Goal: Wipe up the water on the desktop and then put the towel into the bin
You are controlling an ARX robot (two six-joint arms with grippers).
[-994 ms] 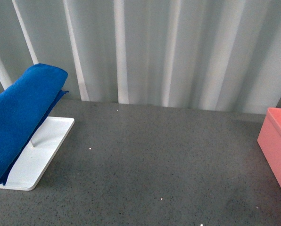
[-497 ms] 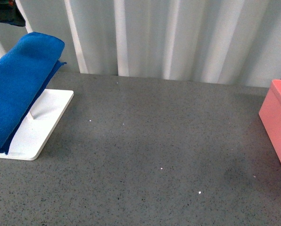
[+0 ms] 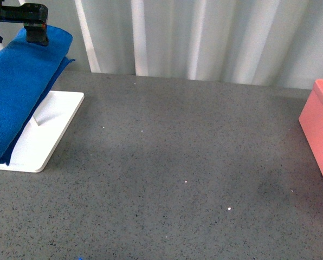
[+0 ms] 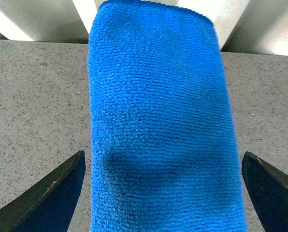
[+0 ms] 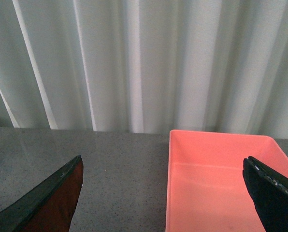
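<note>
The blue towel (image 3: 20,92) lies folded over the rack of a white tray (image 3: 50,124) at the left of the grey speckled desktop (image 3: 178,162). My left gripper (image 3: 28,24) hangs over the towel's far end. In the left wrist view it (image 4: 163,157) is open, its two fingers on either side of the towel (image 4: 158,106) and apart from it. The pink bin (image 3: 321,135) stands at the right edge. My right gripper (image 5: 162,162) is open and empty, above the bin's left wall (image 5: 169,193); it is out of the front view.
White pleated curtains (image 3: 205,38) close off the back of the desktop. A few small white specks (image 3: 229,208) and a faint darker patch (image 3: 270,189) show on the desktop at the right front. The bin (image 5: 221,188) holds nothing.
My left gripper has come into the front view at the top left and now hangs over the towel's far end. The scene has shifted slightly in that view.
</note>
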